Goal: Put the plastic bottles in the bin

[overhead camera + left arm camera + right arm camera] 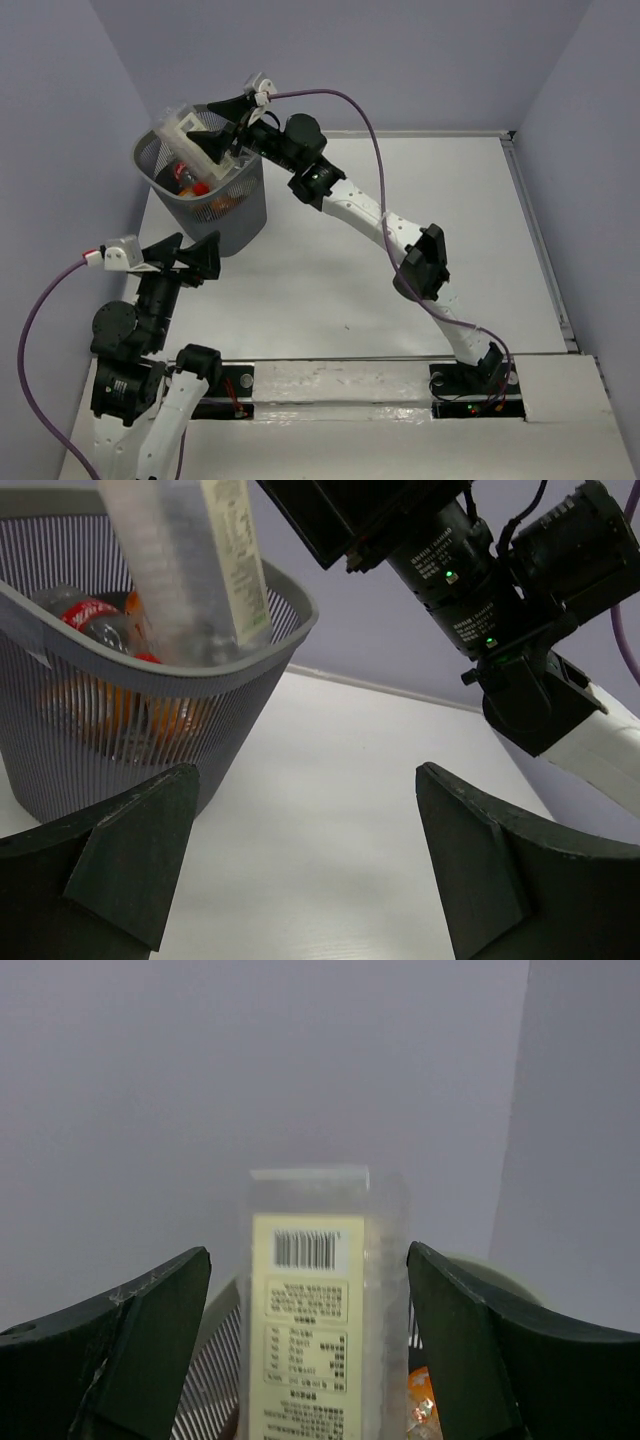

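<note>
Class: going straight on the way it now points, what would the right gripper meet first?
The right gripper would probably meet the squarish bottle first, right ahead between its jaws, lower end in the bin; depth is unclear.

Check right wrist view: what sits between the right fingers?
Right wrist view: the squarish clear bottle, sticking out of the bin; a gap shows beside one finger.
</note>
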Controlling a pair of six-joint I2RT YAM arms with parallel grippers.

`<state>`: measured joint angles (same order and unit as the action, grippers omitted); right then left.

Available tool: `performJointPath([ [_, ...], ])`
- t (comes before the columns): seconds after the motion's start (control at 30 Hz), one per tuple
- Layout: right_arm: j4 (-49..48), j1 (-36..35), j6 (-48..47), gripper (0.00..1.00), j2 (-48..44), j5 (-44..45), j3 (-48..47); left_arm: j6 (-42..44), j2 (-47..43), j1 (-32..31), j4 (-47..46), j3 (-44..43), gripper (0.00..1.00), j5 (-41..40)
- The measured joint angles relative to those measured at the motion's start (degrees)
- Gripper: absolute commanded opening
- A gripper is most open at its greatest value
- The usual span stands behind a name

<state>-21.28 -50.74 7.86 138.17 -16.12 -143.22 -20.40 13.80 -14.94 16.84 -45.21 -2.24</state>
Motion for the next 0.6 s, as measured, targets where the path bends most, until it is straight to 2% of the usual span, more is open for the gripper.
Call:
performJointPath([
  [0.2,-0.7,-0.3,-0.9,0.88,-7.3,1.0,3.6,0.5,1.0,0.0,1.1,-10.0,0.99,-2.6],
  [0.5,-4.2,-1.1,-1.5,0.85,-18.4,2.3,19.5,0.8,2.8,0.0,2.7,-18.9,0.99,-5.5],
  [0.53,-4.2,-1.1,-1.6,0.87,-20.4,2.5,22.8,0.7,3.2,0.0,2.9,-19.2,0.99,-5.5],
  [0.57,-4.2,-1.1,-1.6,0.99,-22.0,2.7,25.2,0.7,3.6,0.0,3.0,-19.5,0.99,-5.5],
  [0.6,-4.7,-1.1,-1.5,1.00,-24.2,3.2,28.7,0.5,4.0,0.0,3.1,-19.6,0.99,-5.4],
])
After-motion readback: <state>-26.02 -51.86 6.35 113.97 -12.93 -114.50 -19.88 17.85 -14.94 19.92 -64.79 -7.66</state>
